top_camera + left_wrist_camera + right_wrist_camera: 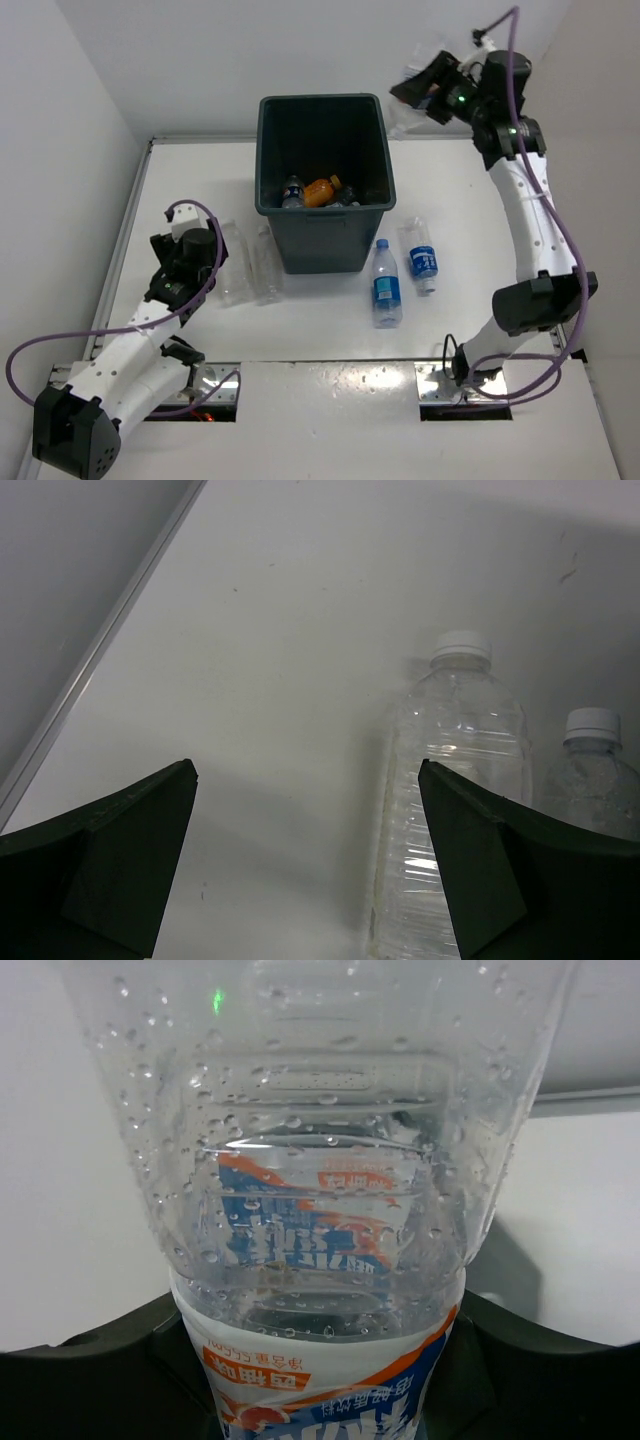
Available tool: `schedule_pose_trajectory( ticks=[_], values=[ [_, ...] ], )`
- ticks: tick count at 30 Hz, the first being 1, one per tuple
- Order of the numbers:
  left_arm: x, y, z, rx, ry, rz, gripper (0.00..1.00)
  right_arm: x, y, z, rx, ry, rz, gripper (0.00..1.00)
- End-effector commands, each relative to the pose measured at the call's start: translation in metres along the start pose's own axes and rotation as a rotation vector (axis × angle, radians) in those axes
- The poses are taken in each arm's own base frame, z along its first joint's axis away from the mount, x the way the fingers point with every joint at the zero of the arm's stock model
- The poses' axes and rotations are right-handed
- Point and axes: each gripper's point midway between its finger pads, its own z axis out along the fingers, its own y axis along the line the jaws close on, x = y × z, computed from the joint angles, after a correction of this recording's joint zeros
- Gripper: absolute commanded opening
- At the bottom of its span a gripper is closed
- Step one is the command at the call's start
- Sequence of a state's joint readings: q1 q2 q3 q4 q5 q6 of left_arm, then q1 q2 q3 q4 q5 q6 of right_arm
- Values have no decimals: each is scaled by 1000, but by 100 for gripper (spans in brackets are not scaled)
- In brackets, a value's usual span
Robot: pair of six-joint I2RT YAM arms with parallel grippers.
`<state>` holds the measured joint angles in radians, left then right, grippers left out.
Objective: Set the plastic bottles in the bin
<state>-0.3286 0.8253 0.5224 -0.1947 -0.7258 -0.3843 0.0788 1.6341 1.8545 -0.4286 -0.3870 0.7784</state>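
White desk [300,335] from above: the bin [320,180], partly filled, stands centre, with blue-labelled bottles [388,285] lying to its right. The right claw [420,90] hangs beyond the rim's far right corner, so letting go there could miss.

Left wrist: the left claw [306,770] is spread and empty, with a clear bottle [455,770] beside its right finger.

Right wrist: the claw is clenched on a wet orange-and-blue-labelled bottle [320,1210].

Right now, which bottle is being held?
The blue-and-orange-labelled bottle, clamped in the right end effector up beyond the bin's far right corner. The two plain bottles and two blue-labelled bottles lie loose beside the bin.
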Motion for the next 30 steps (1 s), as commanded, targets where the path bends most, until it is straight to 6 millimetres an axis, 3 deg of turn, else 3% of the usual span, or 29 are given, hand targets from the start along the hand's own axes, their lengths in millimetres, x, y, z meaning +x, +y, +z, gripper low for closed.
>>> schedule_pose_trajectory(
  ticks=[1, 4, 5, 10, 16, 20, 23, 24, 30],
  values=[
    [-1, -4, 0, 5, -4, -24, 100, 30, 86, 6, -203, 65, -177, 52],
    [2, 0, 1, -15, -4, -28, 100, 60, 97, 12, -186, 109, -247, 56],
    [2, -2, 0, -6, -4, -24, 100, 79, 107, 12, -208, 152, -249, 58],
    [3, -4, -1, 4, 0, -24, 100, 128, 102, 22, -171, 282, -279, 59],
    [6, -3, -1, -7, 0, -25, 100, 167, 103, 25, -135, 374, -310, 62],
    [7, -6, -2, 3, -1, -22, 100, 191, 90, 31, -36, 440, -326, 67],
    [7, -8, -3, 12, -1, -18, 100, 191, 88, 31, -16, 475, -336, 71],
    [7, -8, -3, 12, -1, -18, 100, 195, 90, 32, -12, 483, -341, 79],
    [9, -9, -2, 9, 5, -12, 100, 175, 88, 28, -3, 441, -362, 83]
  ],
)
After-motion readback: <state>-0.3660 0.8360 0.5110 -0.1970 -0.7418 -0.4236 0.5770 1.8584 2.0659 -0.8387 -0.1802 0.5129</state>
